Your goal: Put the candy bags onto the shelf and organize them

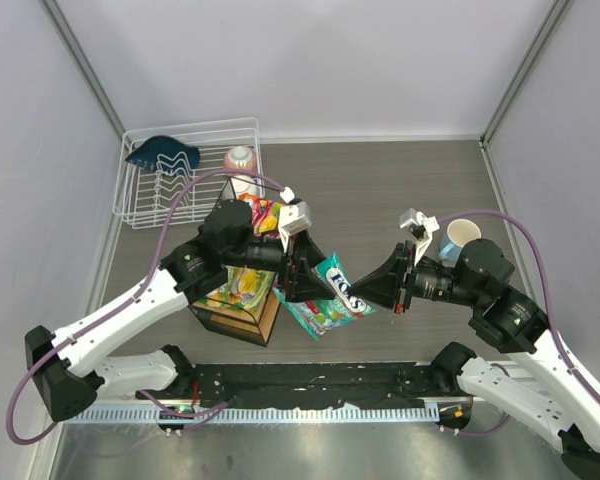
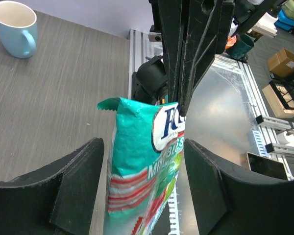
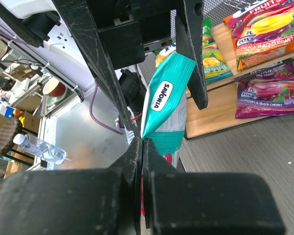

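A teal candy bag (image 1: 332,296) hangs in the air between both arms, just right of the shelf (image 1: 267,322). My right gripper (image 1: 368,292) is shut on one edge of it; the right wrist view shows the jaws pinched on the teal bag (image 3: 167,110). My left gripper (image 2: 143,181) is open, and its fingers (image 2: 78,188) straddle the bag (image 2: 132,147) with a gap on the left side. The shelf board (image 3: 210,120) carries a purple bag (image 3: 269,90). An orange-red bag (image 3: 269,29) and a yellow-green bag (image 3: 210,49) lie on the tier above.
A white wire dish rack (image 1: 190,170) with a blue item (image 1: 160,152) stands at the back left, and a pinkish cup (image 1: 240,158) is beside it. A light blue mug (image 1: 462,236) sits behind the right arm. The black mounting rail (image 1: 310,385) runs along the near edge.
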